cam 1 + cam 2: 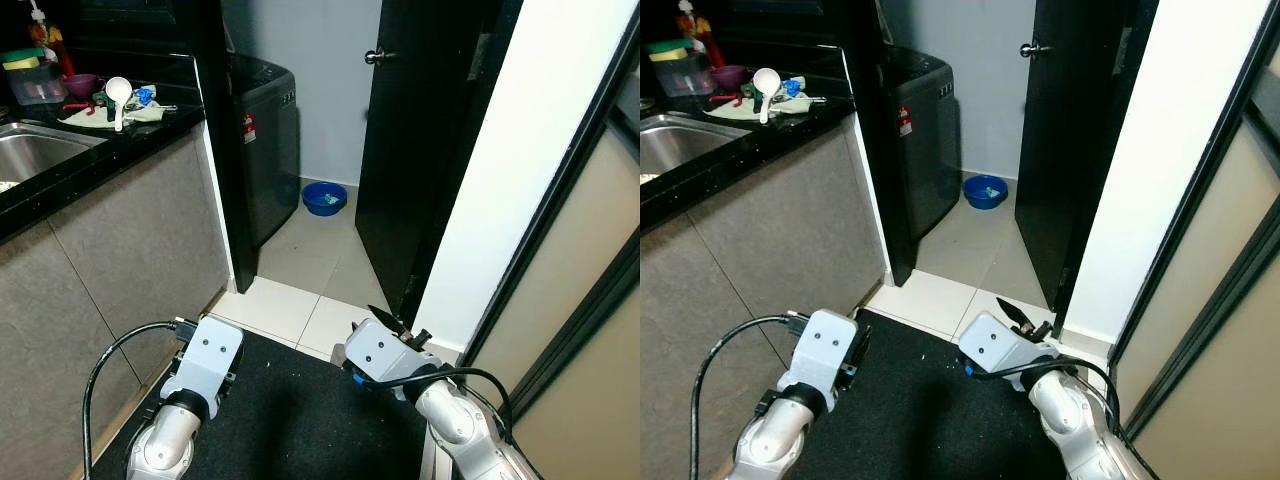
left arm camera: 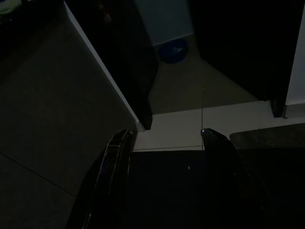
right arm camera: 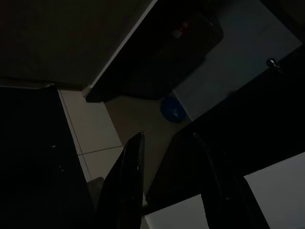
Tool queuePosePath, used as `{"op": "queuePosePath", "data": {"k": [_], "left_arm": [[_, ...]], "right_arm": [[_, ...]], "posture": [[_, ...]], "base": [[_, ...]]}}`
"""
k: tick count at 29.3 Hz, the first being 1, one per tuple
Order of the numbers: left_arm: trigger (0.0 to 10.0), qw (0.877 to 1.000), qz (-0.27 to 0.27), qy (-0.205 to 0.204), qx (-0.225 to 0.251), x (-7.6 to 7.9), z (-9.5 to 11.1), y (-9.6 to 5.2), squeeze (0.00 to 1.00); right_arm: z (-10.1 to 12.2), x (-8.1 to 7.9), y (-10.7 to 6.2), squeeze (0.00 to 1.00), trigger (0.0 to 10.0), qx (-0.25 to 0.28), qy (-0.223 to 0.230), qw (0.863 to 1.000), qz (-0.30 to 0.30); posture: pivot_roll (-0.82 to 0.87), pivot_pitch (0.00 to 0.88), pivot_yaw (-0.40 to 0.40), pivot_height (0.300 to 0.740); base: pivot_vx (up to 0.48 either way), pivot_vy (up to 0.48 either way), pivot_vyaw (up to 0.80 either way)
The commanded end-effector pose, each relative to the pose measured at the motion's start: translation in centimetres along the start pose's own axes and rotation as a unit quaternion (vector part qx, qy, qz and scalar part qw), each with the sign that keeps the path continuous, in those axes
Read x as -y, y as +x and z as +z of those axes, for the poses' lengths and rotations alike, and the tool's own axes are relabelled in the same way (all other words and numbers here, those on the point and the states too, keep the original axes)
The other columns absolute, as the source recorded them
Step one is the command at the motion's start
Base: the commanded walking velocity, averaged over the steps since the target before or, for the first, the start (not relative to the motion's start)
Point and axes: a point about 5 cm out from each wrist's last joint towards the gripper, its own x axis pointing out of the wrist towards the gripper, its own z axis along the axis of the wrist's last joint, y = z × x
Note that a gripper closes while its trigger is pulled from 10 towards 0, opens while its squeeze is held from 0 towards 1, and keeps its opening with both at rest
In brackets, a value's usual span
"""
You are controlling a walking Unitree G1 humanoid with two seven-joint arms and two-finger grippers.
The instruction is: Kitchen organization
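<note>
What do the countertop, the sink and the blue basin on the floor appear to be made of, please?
Countertop: probably polished black stone, given its glossy dark surface. Sink: likely stainless steel, with a brushed silvery sheen. Blue basin: probably plastic, being uniformly bright blue; too small to be sure.

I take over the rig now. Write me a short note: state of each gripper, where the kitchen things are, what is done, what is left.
Left gripper: jaws open, holding nothing, high over the black mat.
Right gripper: jaws open, holding nothing, near the dark door.
Kitchen things: white ladle, purple cup and a container sit on the black counter by the sink, ahead to the left.
Done: nothing visible. Left: approach the counter, start tidying.
</note>
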Motion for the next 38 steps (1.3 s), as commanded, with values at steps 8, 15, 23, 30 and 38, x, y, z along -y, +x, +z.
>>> {"op": "queuePosePath", "data": {"k": [8, 15, 23, 30, 38], "left_arm": [[10.0, 1.000, 0.007, 0.006, -0.004, -0.4, -0.1, 0.2, 0.00], [10.0, 1.000, 0.007, 0.007, -0.004, -0.6, 0.0, 0.4, 0.00], [10.0, 1.000, 0.010, 0.008, -0.005, -0.8, 0.0, 0.8, 0.00], [10.0, 1.000, 0.007, 0.008, -0.005, -0.8, 0.0, 1.1, 0.00], [10.0, 1.000, 0.008, 0.007, -0.006, -0.5, 0.1, 1.1, 0.00]], "right_arm": [[-0.1, 0.3, 0.3, 0.00, 10.0, -0.002, 0.008, 1.000, -0.002], [0.1, 0.3, 0.5, 0.00, 10.0, 0.001, 0.009, 1.000, -0.001], [0.1, 0.6, 0.8, 0.00, 10.0, -0.001, 0.009, 1.000, -0.007], [0.0, 0.6, 1.0, 0.00, 10.0, -0.001, 0.008, 1.000, -0.009], [-0.1, 0.7, 0.9, 0.00, 10.0, -0.004, 0.004, 1.000, -0.006]], "posture": [[-0.07, 0.000, -0.002, 0.740], [-0.07, 0.000, -0.002, 0.740], [-0.08, 0.000, 0.006, 0.740], [-0.07, 0.000, 0.013, 0.740], [-0.07, 0.000, -0.004, 0.740]], "base": [[0.000, 0.000, 0.00], [0.000, 0.000, 0.00], [0.000, 0.000, 0.00], [0.000, 0.000, 0.00], [0.000, 0.000, 0.00]]}}
